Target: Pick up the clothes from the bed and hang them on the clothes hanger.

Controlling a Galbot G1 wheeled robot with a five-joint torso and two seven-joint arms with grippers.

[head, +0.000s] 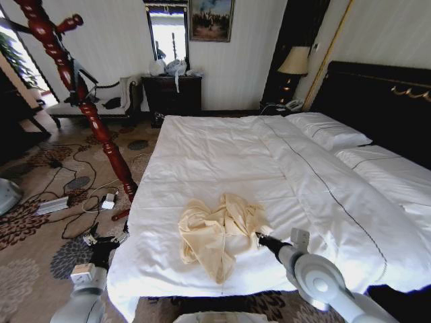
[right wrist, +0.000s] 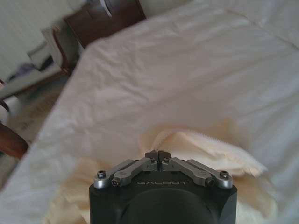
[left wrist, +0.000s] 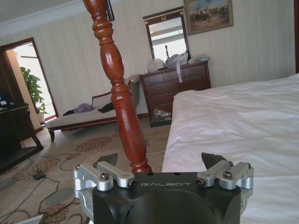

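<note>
The clothes (head: 217, 232), a pale cream shirt, lie crumpled on the white duvet of the bed (head: 222, 155) near its foot. My right gripper (head: 258, 236) is at the shirt's right edge. In the right wrist view that gripper (right wrist: 158, 153) is shut, tips together with the edge of the cream fabric (right wrist: 210, 149) pinched between them. My left gripper (head: 101, 245) hangs low beside the bed's left foot corner, and the left wrist view shows it open (left wrist: 160, 161) and empty. The clothes hanger (head: 87, 108), a red-brown turned post (left wrist: 121, 93), stands left of the bed.
Cables and power strips (head: 74, 198) litter the patterned carpet left of the bed. A dark dresser (head: 174, 94) and a cushioned bench (head: 94, 101) stand against the far wall. The black headboard (head: 377, 101) and a lamp (head: 294, 62) are at the right.
</note>
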